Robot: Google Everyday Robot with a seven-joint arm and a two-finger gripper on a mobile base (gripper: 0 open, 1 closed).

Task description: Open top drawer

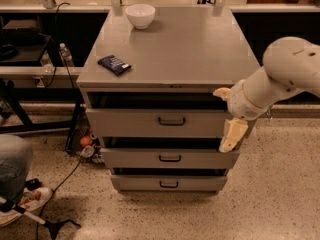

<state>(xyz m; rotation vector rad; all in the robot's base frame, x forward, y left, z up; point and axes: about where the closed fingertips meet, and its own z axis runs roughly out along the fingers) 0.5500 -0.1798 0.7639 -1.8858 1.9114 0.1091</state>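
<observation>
Seeing arm (pixel 290 69) cut off at right edge; my gripper (pixel 227 113), fingers spread, empty, at right end of top drawer (pixel 130 123) front.

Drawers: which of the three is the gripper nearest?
The top drawer, the tallest front, directly under the cabinet top. The gripper is at its right end, fingers open; the middle drawer and bottom drawer sit lower.

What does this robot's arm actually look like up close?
The arm is smooth, white and rounded, thick tubes with a bulbous joint; a few small dark spots show. Its gripper, at the right end of the top drawer, has two cream fingers.
</observation>
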